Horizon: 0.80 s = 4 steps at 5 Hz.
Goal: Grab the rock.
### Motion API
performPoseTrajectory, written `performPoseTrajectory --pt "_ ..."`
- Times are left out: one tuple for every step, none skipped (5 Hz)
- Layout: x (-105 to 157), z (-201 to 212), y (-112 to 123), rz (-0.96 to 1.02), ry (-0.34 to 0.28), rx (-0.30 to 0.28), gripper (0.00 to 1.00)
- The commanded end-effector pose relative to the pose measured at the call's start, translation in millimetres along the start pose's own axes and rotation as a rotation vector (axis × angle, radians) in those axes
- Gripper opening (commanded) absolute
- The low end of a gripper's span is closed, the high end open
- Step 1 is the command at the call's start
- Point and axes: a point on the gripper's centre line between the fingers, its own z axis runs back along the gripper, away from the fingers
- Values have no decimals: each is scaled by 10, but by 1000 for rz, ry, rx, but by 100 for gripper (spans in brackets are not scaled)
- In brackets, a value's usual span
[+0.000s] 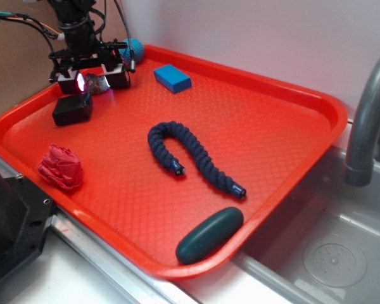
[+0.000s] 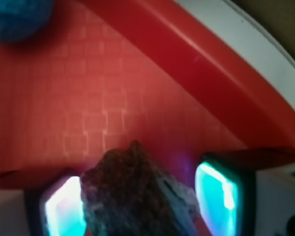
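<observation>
Exterior view first: my gripper (image 1: 93,78) sits at the far left corner of the red tray (image 1: 291,158), its two pads either side of the rock (image 1: 96,83), a small lumpy grey-brown stone. Just in front of it lies a black block (image 1: 72,109); a blue ball (image 1: 132,49) is behind my gripper by the tray's rim, and a blue block (image 1: 172,78) rests to the right. A dark blue rope (image 1: 190,157) curls mid-tray, a red wrinkly lump (image 1: 61,167) is at the left edge, and a dark green pebble (image 1: 209,234) lies on the near rim. Wrist view: the rock (image 2: 137,196) fills the space between my glowing pads (image 2: 64,209), apparently gripped, though the right pad shows a slim gap.
</observation>
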Motion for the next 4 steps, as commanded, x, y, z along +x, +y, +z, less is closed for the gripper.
performPoseTrajectory --pt "-191 754 76 -304 -26 -50 0" --pt "-510 1289 123 -468 -71 -125 0" --pt "-629 1824 42 -614 -37 -148 0" --pt "-748 1937 -114 -748 -15 -138 0"
